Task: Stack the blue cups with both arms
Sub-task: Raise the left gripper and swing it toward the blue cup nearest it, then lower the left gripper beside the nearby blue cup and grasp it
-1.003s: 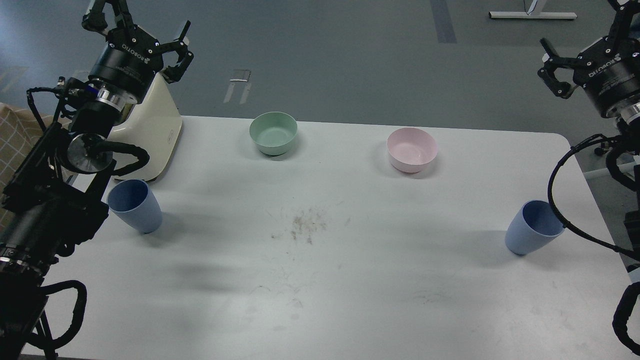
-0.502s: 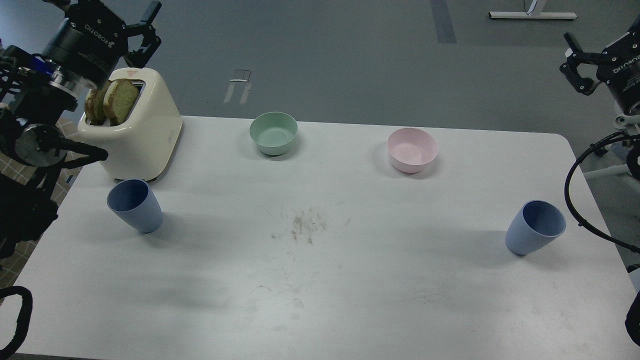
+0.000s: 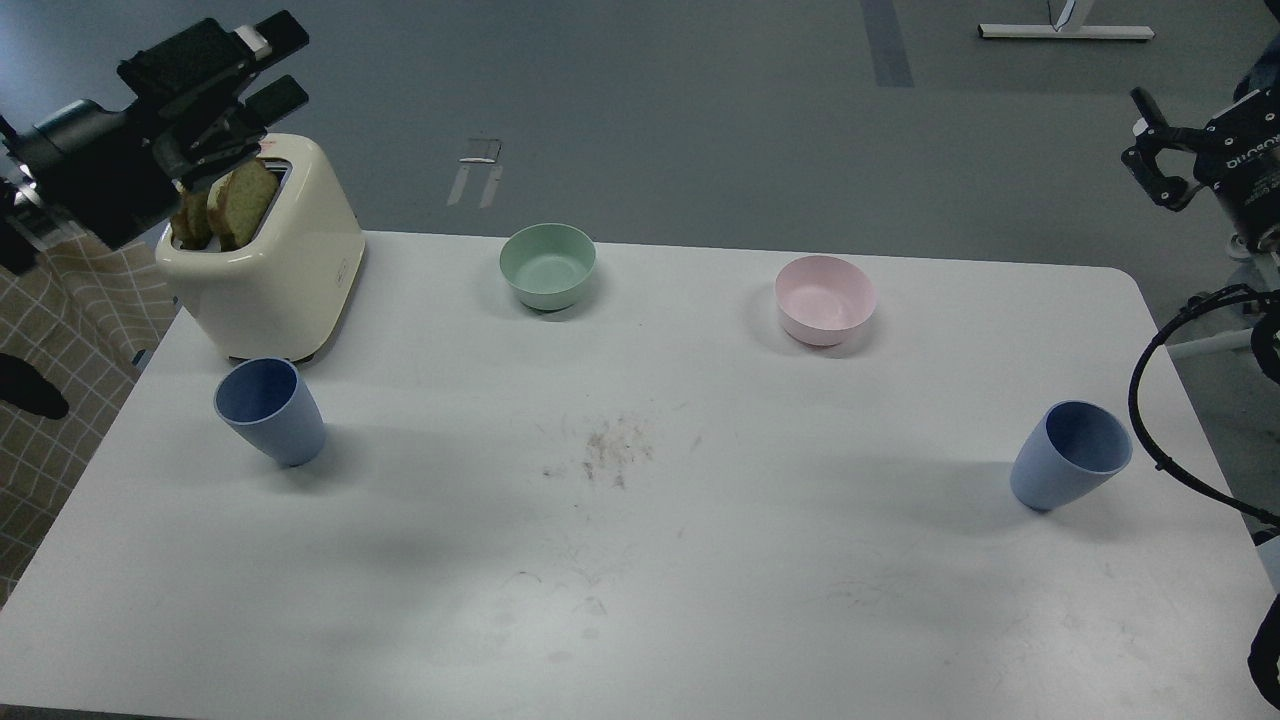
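Observation:
Two blue cups stand upright on the white table [image 3: 640, 560]. One blue cup [image 3: 268, 410] is at the left, in front of the toaster. The other blue cup [image 3: 1070, 455] is at the right, near the table's edge. My left gripper [image 3: 283, 64] hangs high at the far left, above the toaster and well behind the left cup; its fingers are apart and hold nothing. My right gripper [image 3: 1150, 145] is up at the far right, beyond the table's back corner and far from the right cup; it is open and empty.
A cream toaster [image 3: 270, 265] with bread slices [image 3: 228, 205] stands at the back left. A mint-green bowl [image 3: 547, 265] and a pink bowl [image 3: 824, 298] sit along the back. Crumbs [image 3: 610, 450] lie mid-table. A black cable [image 3: 1160, 440] loops beside the right cup.
My left arm has moved a little to the left, uncovering most of the toaster, and its gripper has turned sideways. My right gripper has drawn back to the right. The cups have not moved.

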Motion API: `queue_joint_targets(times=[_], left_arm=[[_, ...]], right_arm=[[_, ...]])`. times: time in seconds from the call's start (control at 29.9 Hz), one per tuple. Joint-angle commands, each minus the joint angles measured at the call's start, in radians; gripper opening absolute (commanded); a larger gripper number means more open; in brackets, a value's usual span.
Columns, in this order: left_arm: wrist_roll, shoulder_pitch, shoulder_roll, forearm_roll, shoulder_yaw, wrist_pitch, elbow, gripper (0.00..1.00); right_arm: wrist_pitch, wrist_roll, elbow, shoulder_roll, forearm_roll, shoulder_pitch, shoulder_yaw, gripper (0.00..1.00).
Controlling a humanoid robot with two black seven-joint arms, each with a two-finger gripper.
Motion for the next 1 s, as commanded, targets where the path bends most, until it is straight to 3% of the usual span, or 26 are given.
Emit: queue_joint_targets(times=[0.0,0.37,0.64,0.97], left_arm=[[-0.002,0.064,0.085,0.272,0.026,0.0,-0.02,0.85],[-0.017,0.203,0.095,0.616,0.069,0.028,0.006,0.82],[-0.037,0.196,0.092,0.636,0.224,0.147,0.159,0.76],[-0.051,0.188,0.069,0.631,0.273,0.19,0.27,0.63]], right_arm=[[0.0,0.006,0.0,0.0,0.0,-0.003,0.024,1.0],[0.0,0.006,0.0,0.0,0.0,-0.033,0.046,1.0],[0.0,0.006,0.0,-0.002,0.001,-0.038,0.047,1.0],[0.0,0.007,0.0,0.0,0.001,-0.047,0.058,1.0]])
